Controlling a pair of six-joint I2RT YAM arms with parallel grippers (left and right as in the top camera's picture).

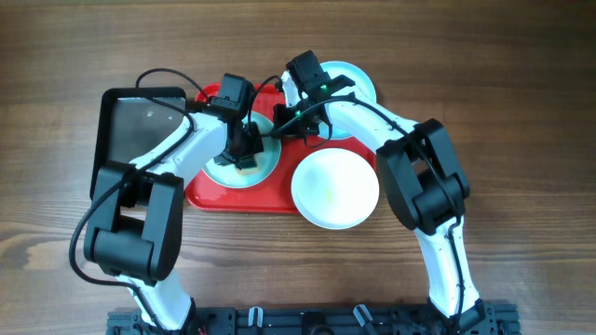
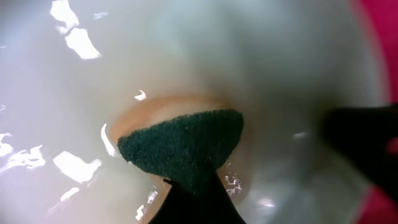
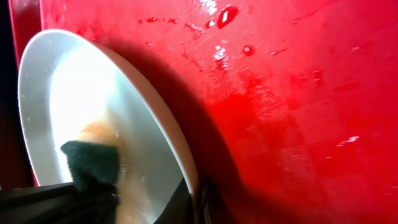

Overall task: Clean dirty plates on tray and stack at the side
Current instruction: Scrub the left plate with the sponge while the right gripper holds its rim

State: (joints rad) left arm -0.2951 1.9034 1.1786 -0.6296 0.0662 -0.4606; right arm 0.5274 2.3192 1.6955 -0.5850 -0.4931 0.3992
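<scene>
Left end effector (image 1: 246,152) clenched on green scouring sponge (image 2: 186,143), pressed to stained plate (image 1: 223,173) at red tray's (image 1: 242,199) left end. Right end effector (image 1: 289,126) at that rim; grip cannot tell. White plate (image 1: 335,186) and mint plate (image 1: 360,84) on tray's right end, unstacked. Judged early.

The tray (image 1: 219,197) is sitting in the middle of the worktop (image 1: 521,112), with the smaller tray (image 1: 140,126) lying just to its left. The first plate (image 1: 222,173) is resting in the tray's left half, and the sponge (image 2: 186,146), held in the left fingers (image 2: 193,208), is pressing on its middle. The second plate (image 1: 335,189) is lying over the tray's near right corner, overhanging the worktop. The third plate (image 1: 358,86) is sitting at the far right corner, partly under the right arm (image 1: 365,119).
</scene>
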